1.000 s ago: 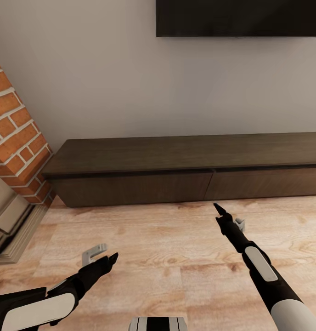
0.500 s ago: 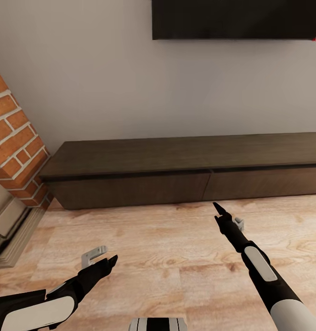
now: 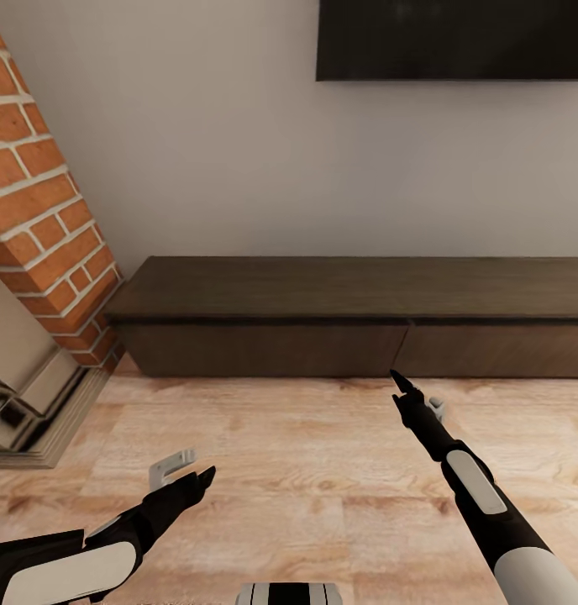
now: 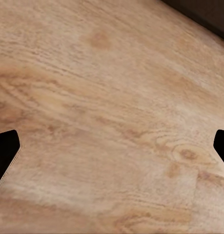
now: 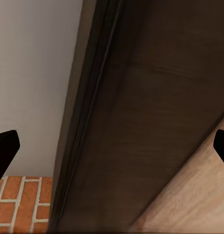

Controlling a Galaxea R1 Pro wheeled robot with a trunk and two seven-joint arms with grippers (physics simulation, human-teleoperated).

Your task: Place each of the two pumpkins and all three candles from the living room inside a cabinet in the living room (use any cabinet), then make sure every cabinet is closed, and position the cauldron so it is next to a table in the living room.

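Head view: nearest, the left gripper (image 3: 201, 476) hangs low over the wood floor (image 3: 306, 454) and the right gripper (image 3: 400, 382) points at the cabinet (image 3: 264, 349), both spread wide and empty in their wrist views. Beyond them the cabinet's drawers sit shut against the far wall, brick fireplace (image 3: 45, 227) at its left. With no pumpkins or candles visible, the risk is that rolling closer drives the outstretched right fingertips into the handleless front.

The cabinet (image 3: 356, 315) runs off the frame's right edge. The screen (image 3: 453, 38) is cut by the top edge, the fireplace (image 3: 37, 277) by the left.
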